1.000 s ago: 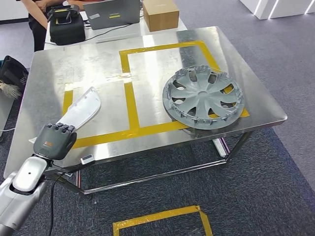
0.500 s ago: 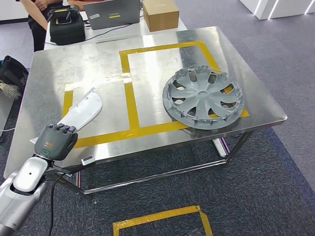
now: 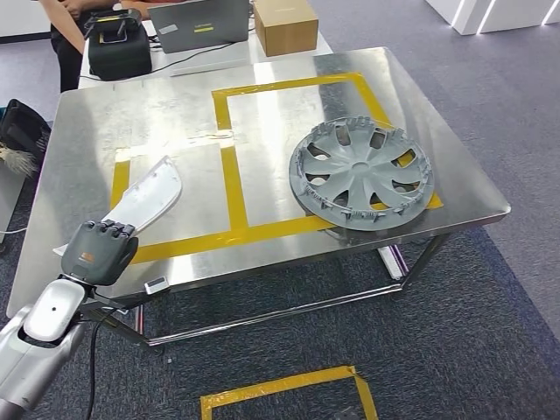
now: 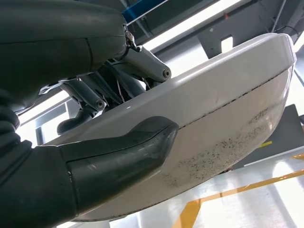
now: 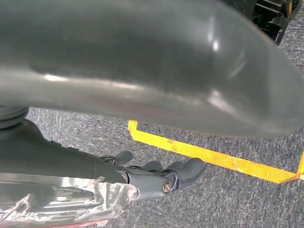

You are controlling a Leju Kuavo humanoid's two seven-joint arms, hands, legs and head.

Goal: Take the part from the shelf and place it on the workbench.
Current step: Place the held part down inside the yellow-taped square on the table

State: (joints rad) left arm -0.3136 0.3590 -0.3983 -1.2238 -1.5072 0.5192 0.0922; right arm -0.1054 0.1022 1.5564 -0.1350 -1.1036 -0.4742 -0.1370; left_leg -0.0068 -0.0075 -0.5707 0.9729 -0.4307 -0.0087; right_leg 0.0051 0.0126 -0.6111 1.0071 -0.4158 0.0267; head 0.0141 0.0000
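While the hubcap (image 3: 361,172) lies well apart on the surface (image 3: 277,131), a white part (image 3: 146,194) is gripped by the left hand (image 3: 99,251); the right hand (image 5: 157,175) is seen with fingers curled, holding nothing.

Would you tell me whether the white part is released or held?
Held: the left robot hand grips the white part at its near end, thumb pressed against it.

- The floor is a dark grey carpet (image 3: 501,289)
- Yellow tape (image 3: 290,385) makes a box shape on the floor
- A white table (image 3: 198,57) stands at the back
- On it sit a black bag (image 3: 119,44), a grey laptop (image 3: 198,24) and a brown box (image 3: 285,24)
- White walls with bright strips (image 3: 486,13) are in the far corner
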